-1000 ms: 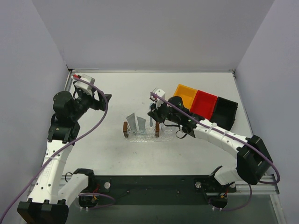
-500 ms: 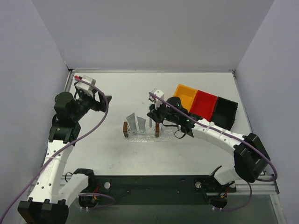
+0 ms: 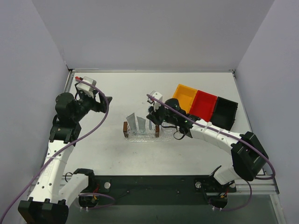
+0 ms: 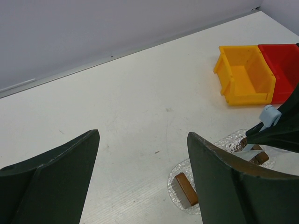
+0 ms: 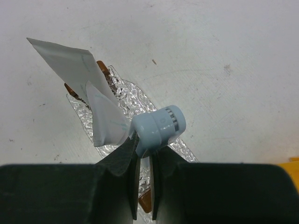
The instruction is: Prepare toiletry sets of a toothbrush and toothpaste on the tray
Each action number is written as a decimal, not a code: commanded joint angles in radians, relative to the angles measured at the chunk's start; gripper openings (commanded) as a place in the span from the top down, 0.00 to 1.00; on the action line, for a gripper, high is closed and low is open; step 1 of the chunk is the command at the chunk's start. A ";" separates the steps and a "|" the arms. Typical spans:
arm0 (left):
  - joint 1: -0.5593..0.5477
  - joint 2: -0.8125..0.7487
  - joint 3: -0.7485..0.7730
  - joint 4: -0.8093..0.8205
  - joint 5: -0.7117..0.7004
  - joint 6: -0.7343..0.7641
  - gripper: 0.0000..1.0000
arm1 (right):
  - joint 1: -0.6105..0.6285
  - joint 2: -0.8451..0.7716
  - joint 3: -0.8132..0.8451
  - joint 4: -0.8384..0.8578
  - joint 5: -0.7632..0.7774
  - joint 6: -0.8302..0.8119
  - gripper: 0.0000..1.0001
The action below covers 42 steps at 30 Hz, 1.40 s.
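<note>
While hanging over the right end of the tray [image 3: 140, 136], pinching the toothbrush [image 3: 150, 123] upright in the right gripper [image 3: 153, 119], jaws pressed together on the pale blue stem. Barely moving over the last second, holding the brush. Staying near the two tubes of toothpaste [image 3: 132, 122] standing propped near the tray's middle, and keeping just beside the small brown block [image 3: 157, 129] at the tray's right end. Looking down from the right wrist onto the brush's rounded end only; lower tip hidden, so contact with the bumpy surface impossible to tell.

Keeping the left gripper [image 4: 142, 137] spread wide and empty, hovering well apart over the left side of the table [image 3: 117, 156], not budging across that same second and merely facing the tray from a distance.

Reading the near stillness as fine positioning rather than transport: probably lining the brush up next to a tube to complete a set. Judging the placement as close but not finished, with the release yet to come. Watching for two risks: nudging the leaning tubes over while sliding nearer, and letting an upright brush topple off the narrow tray on opening. Favouring a lower, flatter approach before letting go.
</note>
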 commanded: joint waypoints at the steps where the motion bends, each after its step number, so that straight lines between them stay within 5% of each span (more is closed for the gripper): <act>1: 0.006 -0.016 0.011 0.045 0.018 0.002 0.14 | 0.010 0.005 -0.011 0.079 -0.003 0.007 1.00; 42: 0.008 -0.008 0.006 0.051 0.037 -0.004 0.14 | 0.016 0.057 -0.025 0.127 0.009 0.014 1.00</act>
